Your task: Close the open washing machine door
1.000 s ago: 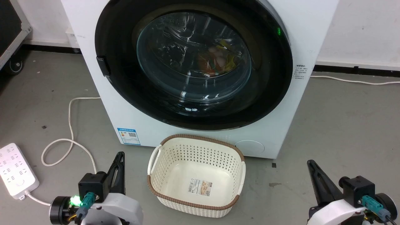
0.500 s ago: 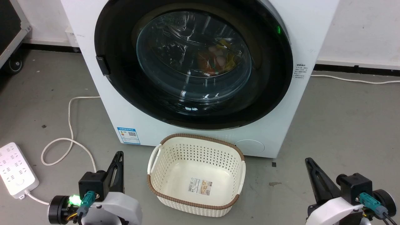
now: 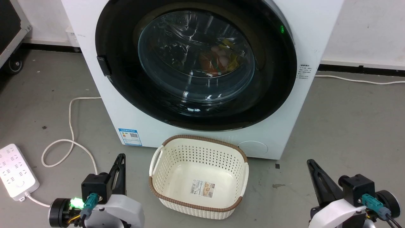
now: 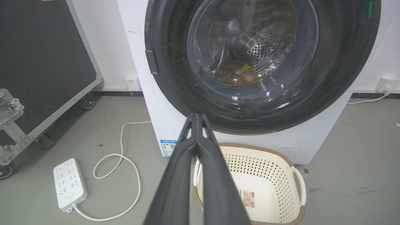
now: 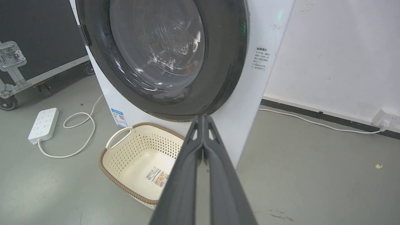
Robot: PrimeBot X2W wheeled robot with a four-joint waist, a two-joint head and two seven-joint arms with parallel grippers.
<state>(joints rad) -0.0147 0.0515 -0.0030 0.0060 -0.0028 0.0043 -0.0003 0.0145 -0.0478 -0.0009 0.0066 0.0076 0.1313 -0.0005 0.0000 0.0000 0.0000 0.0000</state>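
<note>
Washing machine door: you are looking at it from in front. Its black rim lies against the white front of the washing machine, with no gap that you can see from the head view. You cannot tell whether it is latched.
Door window: through the bulging glass you can make out the perforated steel drum and a small heap of orange and yellow laundry at its bottom.
Door catch: a small dark tab on the rim's left edge.
Indicator: 1 green light glows at the rim's upper right.
Left gripper: clenched with nothing in it. Your left wrist view shows its 2 fingers pressed together. It sits low at the lower left, well apart from the door.
Right gripper: also clenched and holding nothing, at the lower right, well apart from the machine.
Basket: cream, perforated, with a brown rim. It stands on the floor just in front of the machine, between your 2 grippers, and has only a paper label on its bottom.
Blue label sticker: low on the machine's front, left of the basket.
Power strip: white, on the floor at the far left, with its white cable looping toward the machine.
</note>
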